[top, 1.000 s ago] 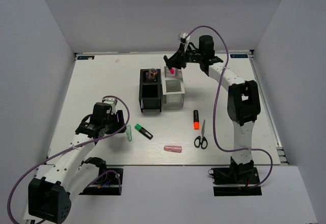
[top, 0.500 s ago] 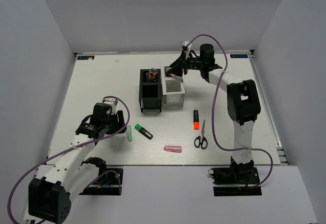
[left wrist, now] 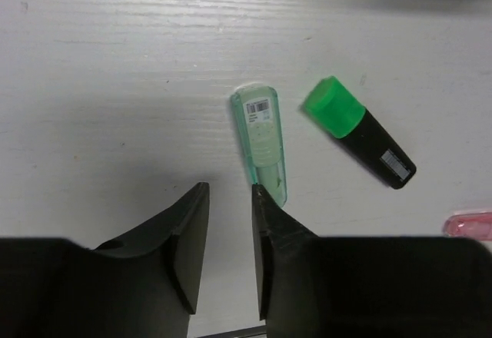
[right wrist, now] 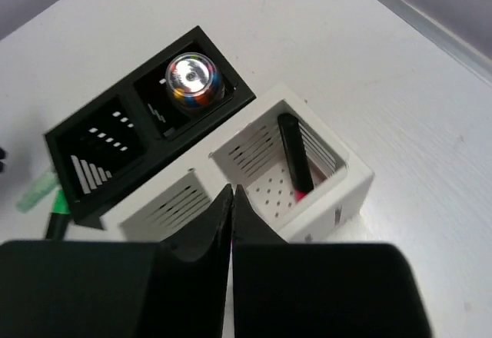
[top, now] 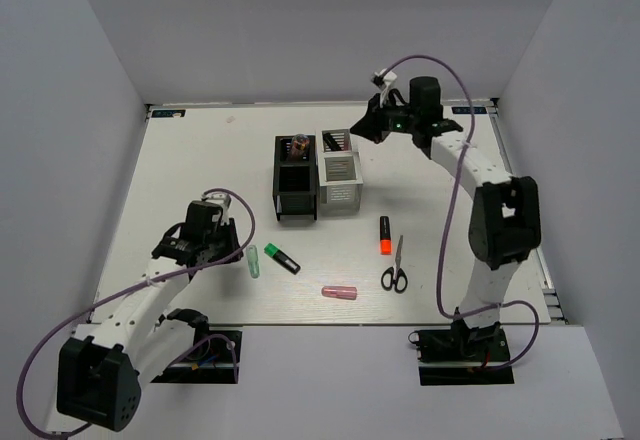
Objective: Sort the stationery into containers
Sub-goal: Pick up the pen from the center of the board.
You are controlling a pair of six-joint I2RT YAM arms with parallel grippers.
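Low in the left wrist view, the left pincer [left wrist: 231,192] hangs over the white tabletop [left wrist: 100,84], its jaws a narrow gap apart and empty. The pale green stubby plastic tube [left wrist: 261,142] lies just above it, its near end beside one fingertip rather than between the two. The green-capped black highlighter [left wrist: 360,132] rests close by towards the frame's right. At the upper right of the top view the right pincer [right wrist: 232,190] hovers pressed closed and empty above the white mesh organiser [right wrist: 350,180], where a black-and-pink pen [right wrist: 292,154] leans in one compartment. The likeliest slip is on the left. Descending off-centre with so slim a gap, a finger could land on the tube and roll it into the highlighter.
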